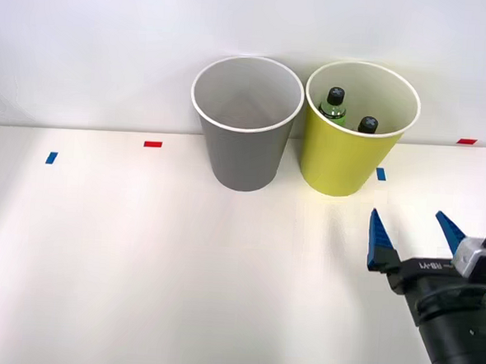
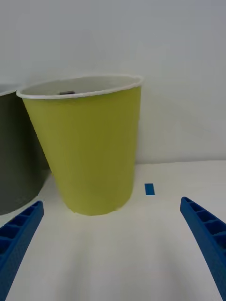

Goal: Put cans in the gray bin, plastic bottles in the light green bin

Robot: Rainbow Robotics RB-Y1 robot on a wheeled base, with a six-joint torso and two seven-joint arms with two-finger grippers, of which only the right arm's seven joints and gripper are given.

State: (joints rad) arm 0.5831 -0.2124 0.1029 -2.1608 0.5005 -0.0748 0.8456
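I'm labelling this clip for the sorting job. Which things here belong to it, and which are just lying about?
Job:
gray bin
light green bin
two plastic bottles, inside the light green bin
right gripper, open, holding nothing

Lying about:
red tape marks
blue tape marks

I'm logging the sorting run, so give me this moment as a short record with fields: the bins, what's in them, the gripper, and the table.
gray bin: upright at the back of the table, nothing visible inside
light green bin: upright, close beside the gray bin on the robot's right
plastic bottles: two black-capped ones standing in the light green bin, one with a green neck, the other beside it
right gripper: open, holding nothing, in front of the light green bin
table: white, with small red and blue tape marks
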